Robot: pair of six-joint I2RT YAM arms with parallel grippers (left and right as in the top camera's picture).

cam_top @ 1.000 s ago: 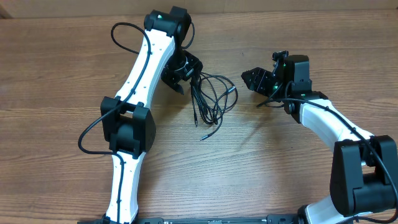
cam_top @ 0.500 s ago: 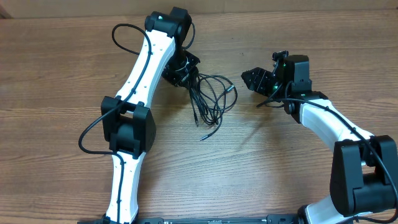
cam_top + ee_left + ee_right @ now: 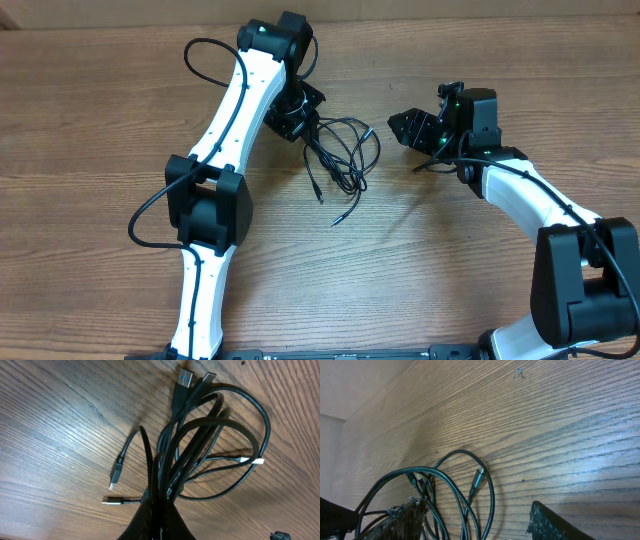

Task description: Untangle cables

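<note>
Left claw (image 3: 298, 124) pinches cables (image 3: 342, 156) — right claw (image 3: 408, 129) agape

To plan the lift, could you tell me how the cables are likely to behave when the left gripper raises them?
The cables look thin and loosely looped, so they will probably droop from the left gripper. The strands cross one another, so the bundle likely rises together. Free plug ends may swing.

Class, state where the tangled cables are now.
Overhead, the cables lie centre-frame, upper-left end pinched by the left gripper, the right gripper apart to their right.
</note>
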